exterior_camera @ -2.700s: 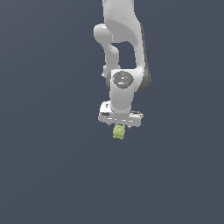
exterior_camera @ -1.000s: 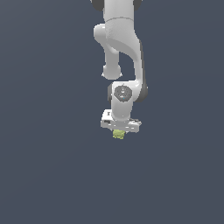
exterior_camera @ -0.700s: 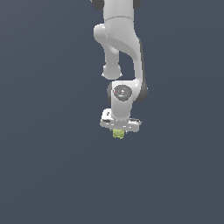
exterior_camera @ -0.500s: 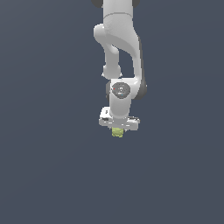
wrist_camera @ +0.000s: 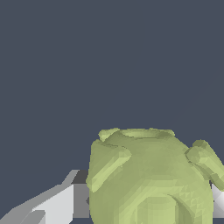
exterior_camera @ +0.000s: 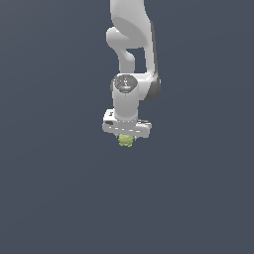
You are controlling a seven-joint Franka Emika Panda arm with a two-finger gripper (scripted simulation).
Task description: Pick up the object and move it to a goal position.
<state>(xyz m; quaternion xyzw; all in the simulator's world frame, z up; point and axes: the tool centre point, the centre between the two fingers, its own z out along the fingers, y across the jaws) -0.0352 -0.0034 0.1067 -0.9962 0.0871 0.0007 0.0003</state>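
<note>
The object (exterior_camera: pixel 126 141), a knobbly yellow-green lump, hung just beneath the white end effector (exterior_camera: pixel 126 138), pinched between its fingers (wrist_camera: pixel 52 205) with one on each side. Above the object, the arm (exterior_camera: pixel 130 59) pointed straight down, its wrist directly over the end effector, against a plain dark-grey background.

Plain dark grey-blue surface (exterior_camera: pixel 54 198)
</note>
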